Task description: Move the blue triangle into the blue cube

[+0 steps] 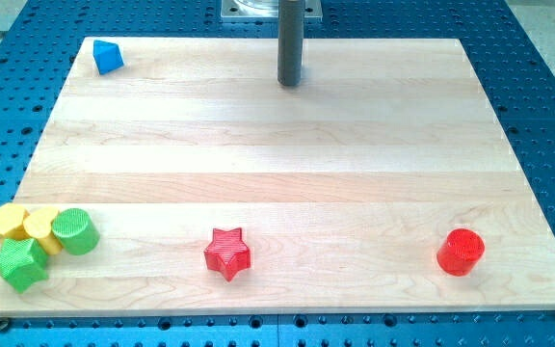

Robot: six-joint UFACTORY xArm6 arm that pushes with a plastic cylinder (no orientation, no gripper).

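A small blue block (108,56), wedge-like in shape, sits at the top left corner of the wooden board (287,154). It is the only blue block in view; no second blue block shows. My tip (289,83) is the lower end of a dark grey rod near the view's top centre, well to the right of the blue block and not touching any block.
A cluster sits at the bottom left: a yellow block (8,222), a yellow heart-like block (42,227), a green cylinder (75,231) and a green star (17,264). A red star (226,253) lies at bottom centre. A red cylinder (462,252) stands at bottom right.
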